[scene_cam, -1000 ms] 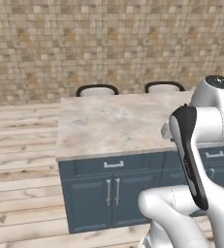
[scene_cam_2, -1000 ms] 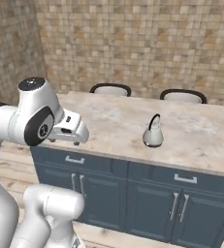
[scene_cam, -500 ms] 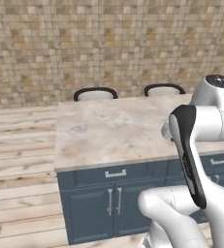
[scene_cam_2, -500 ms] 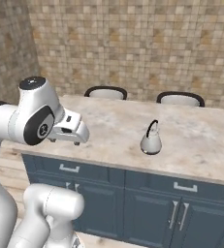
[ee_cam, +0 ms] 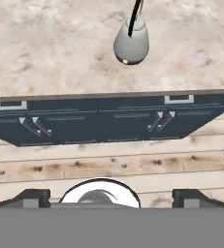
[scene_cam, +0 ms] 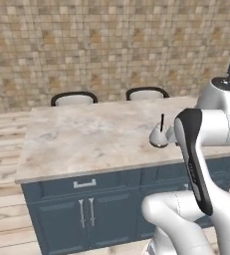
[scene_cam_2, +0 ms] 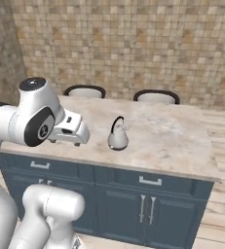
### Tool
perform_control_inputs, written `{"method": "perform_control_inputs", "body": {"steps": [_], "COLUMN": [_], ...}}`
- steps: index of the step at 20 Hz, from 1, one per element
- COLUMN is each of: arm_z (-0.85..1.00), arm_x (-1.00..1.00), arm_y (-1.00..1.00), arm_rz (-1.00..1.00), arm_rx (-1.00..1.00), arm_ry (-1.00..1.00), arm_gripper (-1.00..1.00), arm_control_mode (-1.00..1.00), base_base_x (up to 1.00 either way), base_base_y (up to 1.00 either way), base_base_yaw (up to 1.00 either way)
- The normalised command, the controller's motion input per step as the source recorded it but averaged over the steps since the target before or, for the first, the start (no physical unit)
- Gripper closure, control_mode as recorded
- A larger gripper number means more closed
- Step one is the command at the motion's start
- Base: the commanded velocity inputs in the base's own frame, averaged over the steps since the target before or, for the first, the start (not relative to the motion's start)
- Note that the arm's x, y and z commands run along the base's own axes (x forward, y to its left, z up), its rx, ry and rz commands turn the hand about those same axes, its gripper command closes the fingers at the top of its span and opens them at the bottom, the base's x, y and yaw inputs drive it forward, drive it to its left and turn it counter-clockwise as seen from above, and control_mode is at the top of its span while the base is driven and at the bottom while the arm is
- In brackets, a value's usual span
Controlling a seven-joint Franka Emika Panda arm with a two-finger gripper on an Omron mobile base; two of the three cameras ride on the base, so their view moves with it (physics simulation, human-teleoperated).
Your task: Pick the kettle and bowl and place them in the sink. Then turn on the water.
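Kettle (scene_cam_2: 118, 137) nearer now, upright, handle vertical

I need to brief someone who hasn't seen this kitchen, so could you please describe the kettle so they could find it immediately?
Start at the dark blue kitchen island with the pale marbled stone countertop, in front of the tiled wall. Near its front edge, above the cabinet doors, stands the small pear-shaped silvery-grey kettle with a thin black arched handle. Nothing stands beside it.
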Motion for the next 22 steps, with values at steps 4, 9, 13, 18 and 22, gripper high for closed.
{"method": "perform_control_inputs", "body": {"steps": [4,9,13,18,22], "arm_z": [0.0,0.0,0.0,0.0,0.0], "arm_x": [0.0,0.0,0.0,0.0,0.0], "arm_y": [0.0,0.0,0.0,0.0,0.0], "arm_rz": [0.0,0.0,0.0,0.0,0.0], "arm_rx": [0.0,0.0,0.0,0.0,0.0], "arm_ry": [0.0,0.0,0.0,0.0,0.0], "arm_gripper": [-1.0,-1.0,-1.0,-1.0,-1.0], "arm_control_mode": [1.0,1.0,1.0,1.0,1.0], "base_base_x": [0.27,0.48,0.58,0.55,0.46], "base_base_y": [-0.22,0.0,0.0,0.0,0.0], "base_base_yaw": [-0.12,-0.13,-0.09,0.0,0.0]}}
